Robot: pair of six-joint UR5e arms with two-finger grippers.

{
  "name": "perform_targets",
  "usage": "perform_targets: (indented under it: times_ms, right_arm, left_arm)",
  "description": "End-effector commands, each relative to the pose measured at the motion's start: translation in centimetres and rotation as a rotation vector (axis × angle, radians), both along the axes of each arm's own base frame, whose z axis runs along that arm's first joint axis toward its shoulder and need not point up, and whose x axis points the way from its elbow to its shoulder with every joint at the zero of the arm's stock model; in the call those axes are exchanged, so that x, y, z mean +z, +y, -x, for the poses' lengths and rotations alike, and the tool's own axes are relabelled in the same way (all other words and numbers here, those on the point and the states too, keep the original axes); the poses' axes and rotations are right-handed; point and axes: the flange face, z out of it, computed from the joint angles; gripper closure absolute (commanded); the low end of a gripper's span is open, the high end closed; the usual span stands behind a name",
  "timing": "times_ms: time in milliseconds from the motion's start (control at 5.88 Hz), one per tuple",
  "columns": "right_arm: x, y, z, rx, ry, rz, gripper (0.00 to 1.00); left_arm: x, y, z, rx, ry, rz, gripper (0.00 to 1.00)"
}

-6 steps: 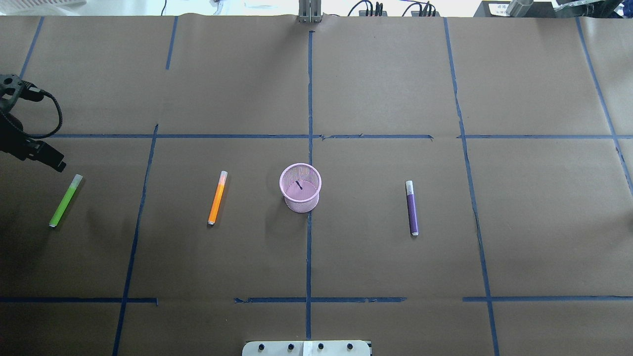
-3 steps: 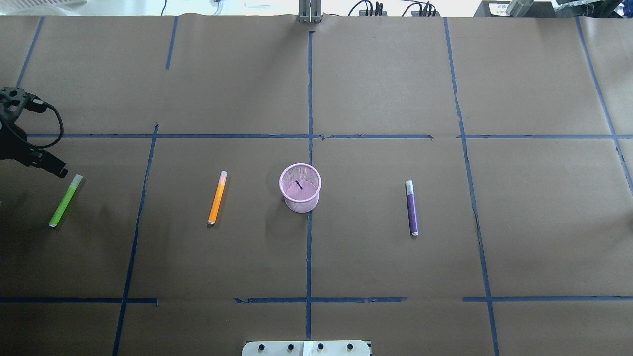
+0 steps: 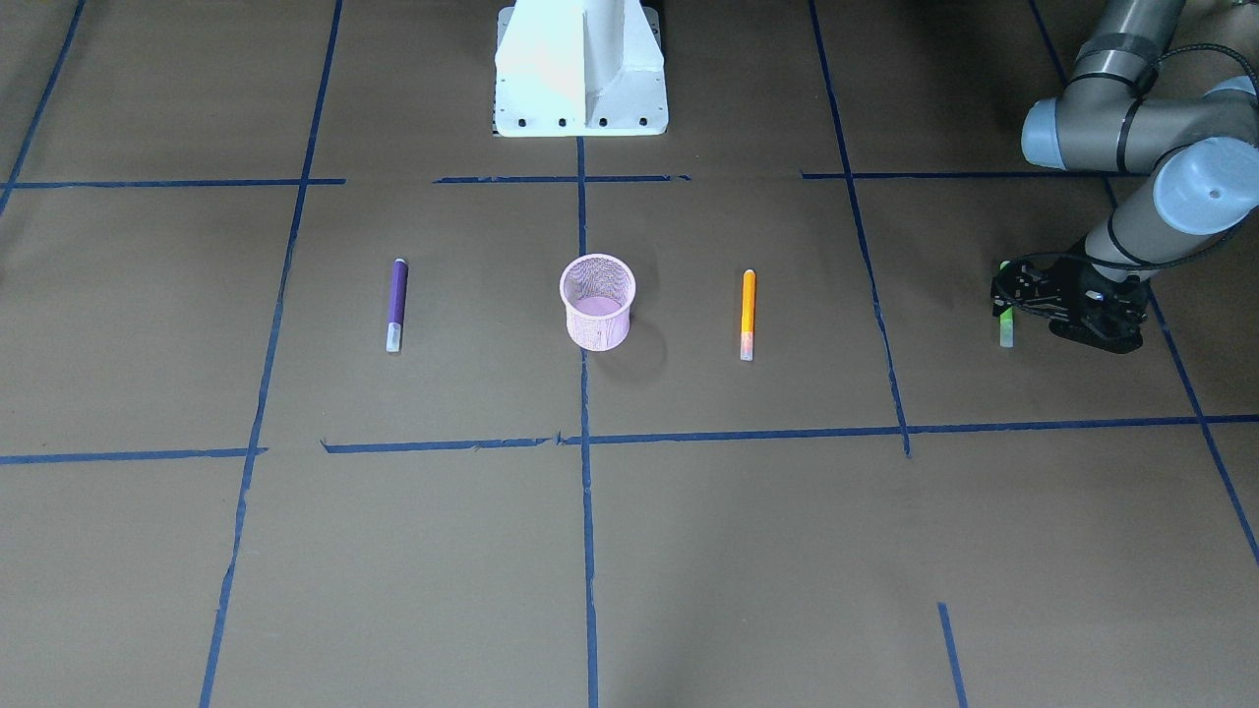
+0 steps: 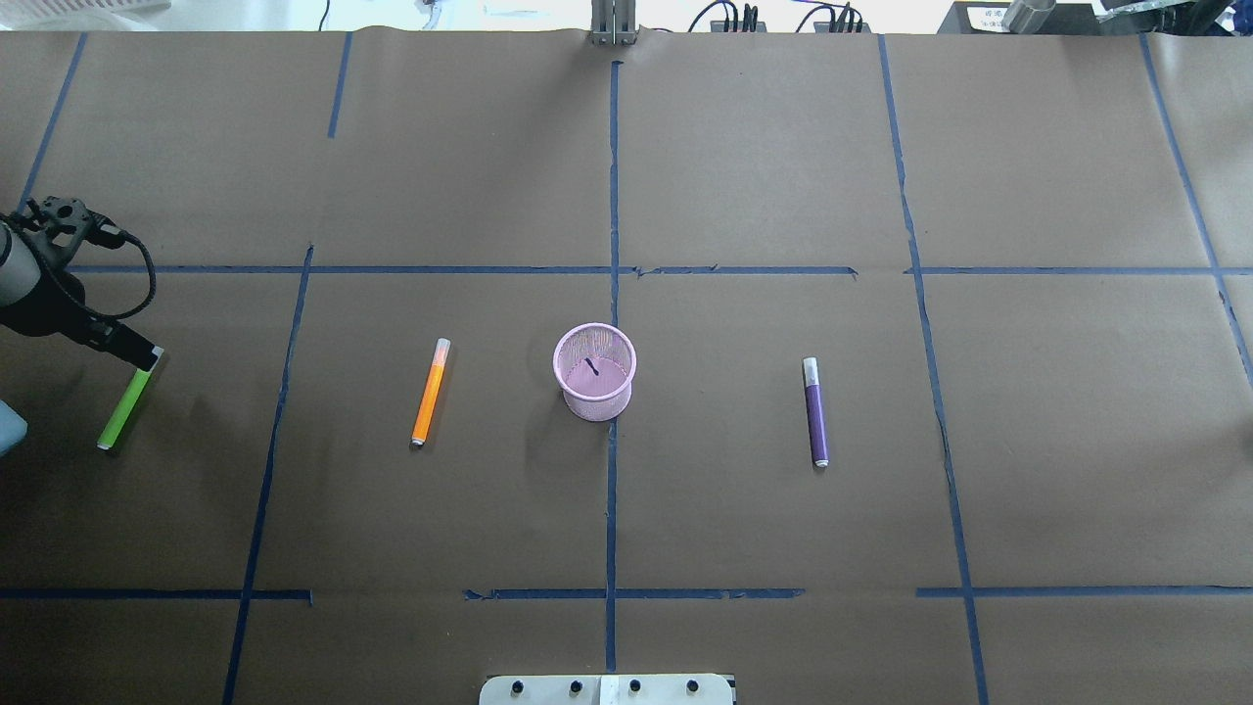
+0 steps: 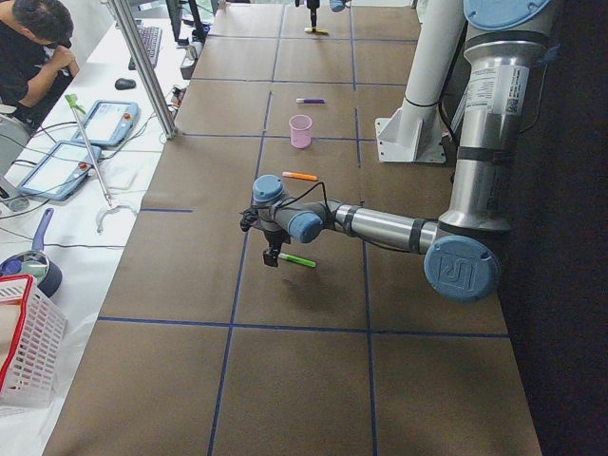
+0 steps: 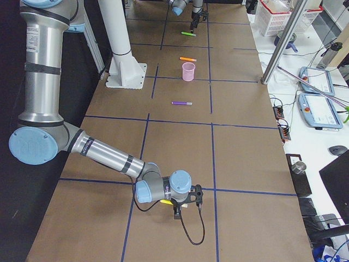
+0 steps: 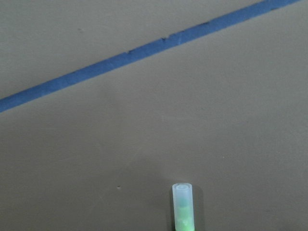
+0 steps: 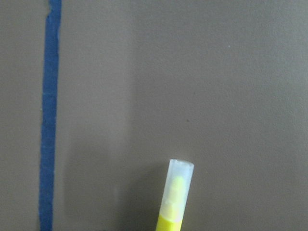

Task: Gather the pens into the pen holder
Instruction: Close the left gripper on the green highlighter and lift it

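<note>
Front view: the left gripper (image 3: 1005, 293) hangs over the green pen (image 3: 1006, 329), far from the cup (image 3: 597, 324). Overhead: it has moved onto the pen's cap end, so a grab comes next, I think. Wrist view: no fingers show, so I cannot tell if they are apart

Pretty slim pickings: the only readable mark is the UR logo on the left arm's blue joint cap (image 5: 462, 269). The sticker (image 5: 504, 90) further up that arm is too small to read.
</note>
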Motion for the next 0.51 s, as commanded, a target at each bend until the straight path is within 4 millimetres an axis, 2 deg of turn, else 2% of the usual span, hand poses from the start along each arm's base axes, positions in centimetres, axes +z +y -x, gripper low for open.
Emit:
perform_targets:
  times_ms: [0,170,340]
  right_arm:
    - [0.02,0.02,0.00,0.000,-0.001,0.001,0.00]
    - [-0.05,-0.02,0.01,0.000,-0.001,-0.001,0.00]
    - [0.03,0.01,-0.01,0.000,0.001,0.000,0.00]
  left_arm:
    - [2.13,-0.01,-0.40,-0.004,0.009,-0.018,0.00]
    - [1.37,-0.09,-0.55,-0.030,0.029,-0.021,0.00]
    - [1.43,0.02,-0.68,-0.032,0.038,-0.027,0.00]
